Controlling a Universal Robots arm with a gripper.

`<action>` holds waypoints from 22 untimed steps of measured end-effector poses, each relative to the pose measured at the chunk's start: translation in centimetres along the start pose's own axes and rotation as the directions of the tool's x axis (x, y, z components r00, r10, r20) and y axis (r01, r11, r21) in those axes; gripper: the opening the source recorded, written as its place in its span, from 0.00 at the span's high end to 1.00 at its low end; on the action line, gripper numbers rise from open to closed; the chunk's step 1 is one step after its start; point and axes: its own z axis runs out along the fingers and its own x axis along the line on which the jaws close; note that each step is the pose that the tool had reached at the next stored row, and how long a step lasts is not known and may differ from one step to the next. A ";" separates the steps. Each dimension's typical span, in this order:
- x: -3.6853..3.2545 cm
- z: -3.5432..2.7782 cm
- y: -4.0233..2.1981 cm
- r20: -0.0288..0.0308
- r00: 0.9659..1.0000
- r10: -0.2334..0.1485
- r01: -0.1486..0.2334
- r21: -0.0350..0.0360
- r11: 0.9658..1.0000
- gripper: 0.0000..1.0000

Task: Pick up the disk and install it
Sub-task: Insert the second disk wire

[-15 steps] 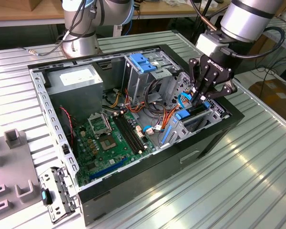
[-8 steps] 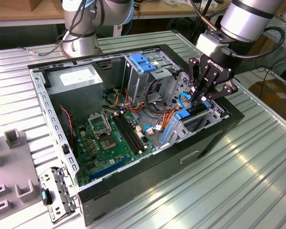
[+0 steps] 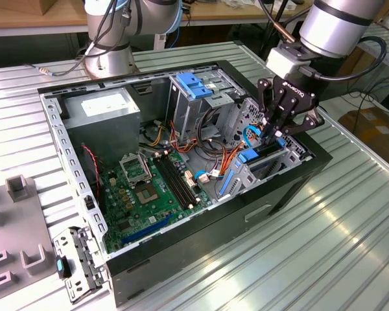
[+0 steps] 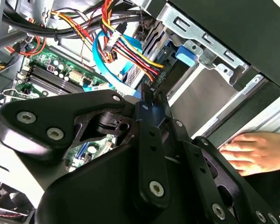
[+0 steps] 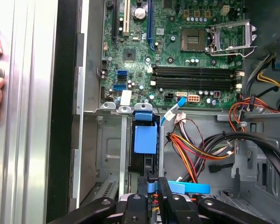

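Open computer case on a ribbed metal desk. The robot's hand reaches down into the drive cage at the case's near corner, on the exterior view's right, its fingers closed on the disk, which stands on edge in the cage slot with its blue rail showing. Beyond lie the green circuit board, the bundled cables and the grey power box. A person's hand rests on the desk beside the case.
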 end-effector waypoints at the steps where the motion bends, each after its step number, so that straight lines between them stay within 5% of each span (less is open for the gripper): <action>1: 0.00 0.00 0.00 0.000 1.000 0.000 0.000 0.000 1.000 0.76; 12: 0.01 0.03 0.00 0.001 1.000 0.000 0.000 0.000 1.000 0.84; 16: 0.07 0.20 -0.04 0.013 1.000 -0.001 0.001 0.001 1.000 0.84; 22: 0.20 0.31 -0.23 0.015 1.000 -0.001 0.001 -0.002 1.000 0.84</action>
